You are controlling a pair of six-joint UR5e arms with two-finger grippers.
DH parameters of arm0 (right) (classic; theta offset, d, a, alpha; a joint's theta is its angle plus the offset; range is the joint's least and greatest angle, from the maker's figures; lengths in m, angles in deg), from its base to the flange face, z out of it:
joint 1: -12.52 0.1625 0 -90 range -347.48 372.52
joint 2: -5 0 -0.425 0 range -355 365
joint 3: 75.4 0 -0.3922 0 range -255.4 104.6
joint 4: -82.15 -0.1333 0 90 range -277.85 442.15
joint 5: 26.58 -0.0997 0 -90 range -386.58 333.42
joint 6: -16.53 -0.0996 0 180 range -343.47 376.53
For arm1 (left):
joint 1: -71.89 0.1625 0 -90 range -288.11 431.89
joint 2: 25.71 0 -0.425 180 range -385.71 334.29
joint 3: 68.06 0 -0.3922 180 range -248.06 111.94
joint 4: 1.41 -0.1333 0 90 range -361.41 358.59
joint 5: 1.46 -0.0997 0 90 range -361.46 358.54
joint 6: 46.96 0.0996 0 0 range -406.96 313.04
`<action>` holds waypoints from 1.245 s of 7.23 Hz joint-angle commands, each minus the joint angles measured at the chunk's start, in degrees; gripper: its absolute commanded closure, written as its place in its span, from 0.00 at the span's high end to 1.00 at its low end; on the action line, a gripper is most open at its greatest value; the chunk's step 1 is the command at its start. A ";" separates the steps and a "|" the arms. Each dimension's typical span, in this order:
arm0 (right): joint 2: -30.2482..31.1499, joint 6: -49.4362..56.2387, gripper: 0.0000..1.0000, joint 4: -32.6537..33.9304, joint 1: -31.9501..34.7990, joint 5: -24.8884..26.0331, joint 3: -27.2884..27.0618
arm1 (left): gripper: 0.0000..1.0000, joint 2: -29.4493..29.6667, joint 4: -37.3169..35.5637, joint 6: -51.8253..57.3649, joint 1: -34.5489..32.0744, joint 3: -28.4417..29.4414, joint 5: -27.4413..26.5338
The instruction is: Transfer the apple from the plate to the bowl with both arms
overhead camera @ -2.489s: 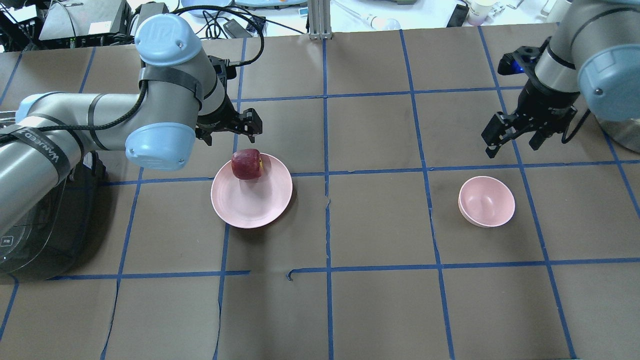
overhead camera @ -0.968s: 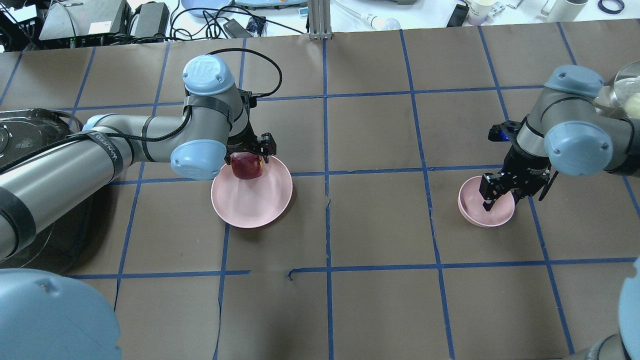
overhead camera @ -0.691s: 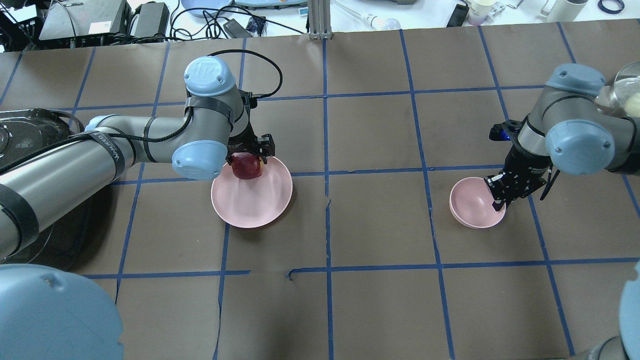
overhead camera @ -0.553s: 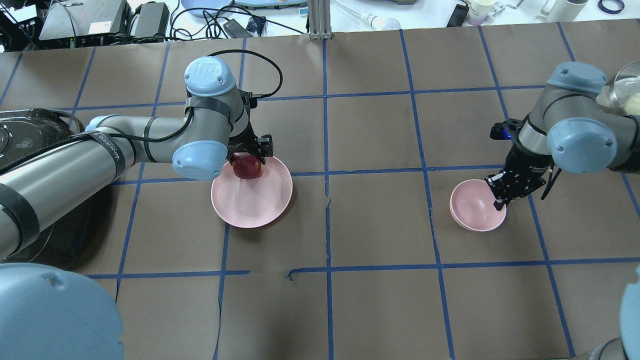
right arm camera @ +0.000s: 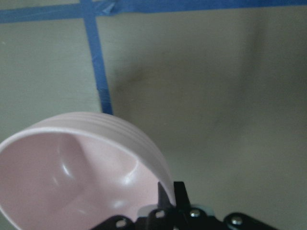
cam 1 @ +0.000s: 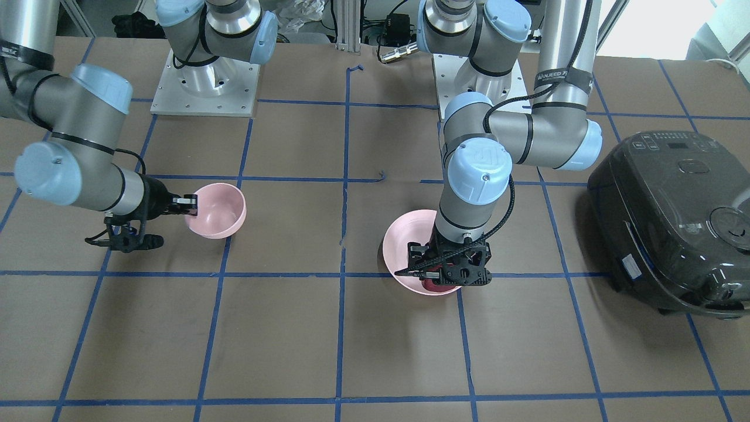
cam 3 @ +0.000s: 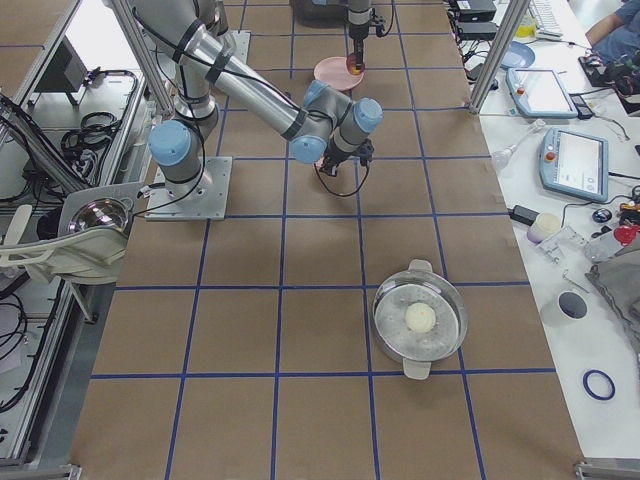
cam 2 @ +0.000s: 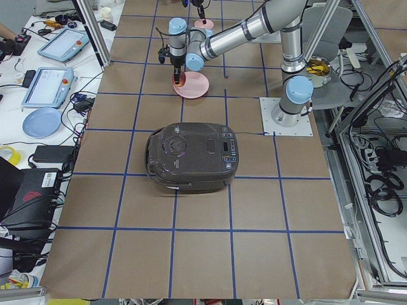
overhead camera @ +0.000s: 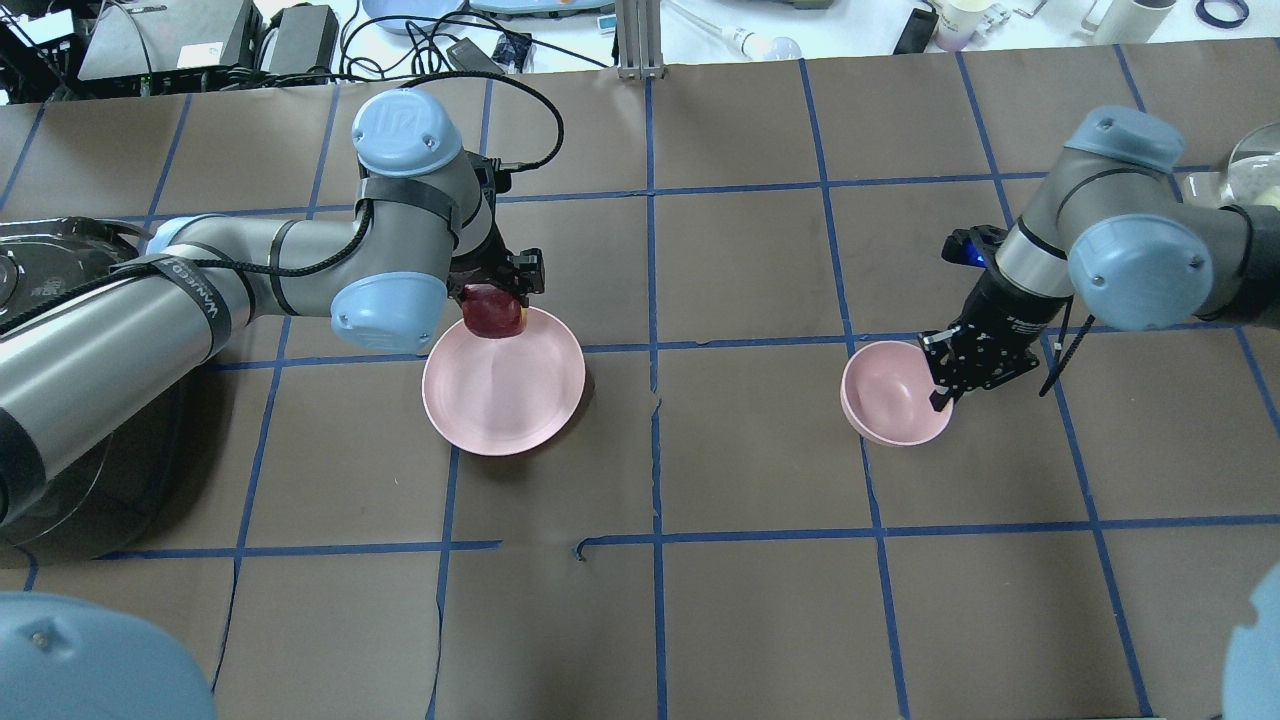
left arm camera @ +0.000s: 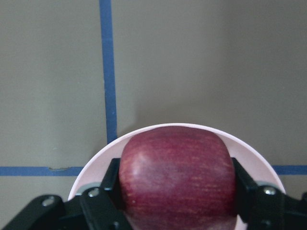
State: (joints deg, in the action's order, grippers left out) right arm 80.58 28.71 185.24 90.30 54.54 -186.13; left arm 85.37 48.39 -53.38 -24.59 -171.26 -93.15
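Dark red apple (overhead camera: 492,314) clamped tight in the left hand (overhead camera: 494,298) just above the 12 o'clock edge of the pale pink plate (overhead camera: 520,412); small tilted pink bowl (overhead camera: 888,395) pinched at its 3 o'clock rim by the right hand (overhead camera: 943,392).

Left hand (overhead camera: 493,296), pointing down, clamps the apple (overhead camera: 492,316); right hand (overhead camera: 941,393) pinches the bowl (overhead camera: 888,398) rim.

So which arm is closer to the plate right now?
Left. The left end effector grips the apple at the plate's rim; the right end effector is well off to the side, clamped on the bowl's rim.
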 commanded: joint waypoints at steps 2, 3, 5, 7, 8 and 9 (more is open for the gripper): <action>-1.23 -9.02 0.00 4.75 9.40 -1.84 -0.79 | 0.29 -2.97 0.56 0.09 -0.72 0.10 0.02; -1.75 -9.54 0.00 6.05 9.93 -1.93 -1.32 | 0.29 -4.11 0.56 0.09 -1.08 0.19 0.63; -2.37 -9.54 0.00 7.46 9.93 -4.56 -2.12 | 0.29 -5.44 1.88 -0.60 -1.43 -0.07 2.04; -2.37 -9.37 0.80 7.47 9.93 -3.78 -2.12 | 0.27 -5.97 1.80 -1.75 -4.76 0.36 2.13; -1.77 -9.71 1.00 7.47 9.93 -3.68 -1.86 | 0.27 -5.97 1.79 -4.54 -5.03 0.62 2.48; -0.80 -9.89 1.00 7.04 9.85 -3.34 -0.90 | 0.26 -5.45 1.79 -6.22 -5.21 0.71 4.13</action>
State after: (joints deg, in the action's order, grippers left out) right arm 78.85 19.05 192.61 100.22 50.83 -187.85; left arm 79.59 50.19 -57.30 -29.33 -170.73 -90.42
